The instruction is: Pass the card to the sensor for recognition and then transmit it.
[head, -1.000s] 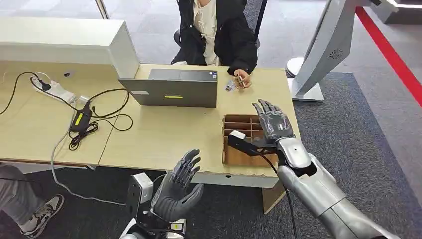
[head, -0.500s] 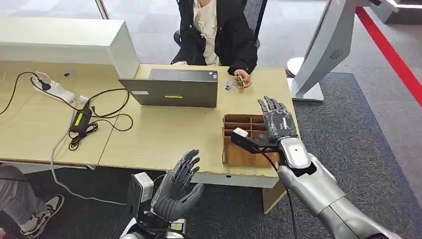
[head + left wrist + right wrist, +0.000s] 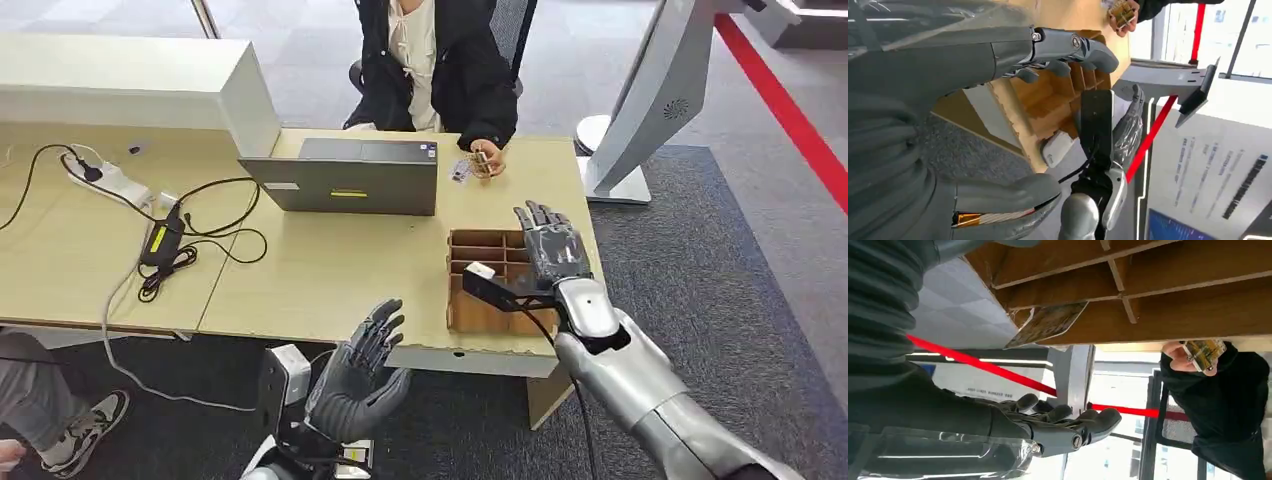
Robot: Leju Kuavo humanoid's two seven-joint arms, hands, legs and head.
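Above the cardboard box (image 3: 490,285), right robot hand (image 3: 552,245) has drawn back slightly.

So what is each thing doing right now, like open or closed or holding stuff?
Right hand: open, fingers spread, above the box.
Left hand: open, holding nothing.
Grey laptop: lid open.
Brown divided cardboard box: open-topped, a card lying in one compartment.
Person's hand: holding a small card.

Looks like an office reception: wooden desk (image 3: 330,270) with laptop (image 3: 345,183), power strip (image 3: 105,180), seated person (image 3: 435,65), grey carpet (image 3: 720,290), standing kiosk (image 3: 655,95).
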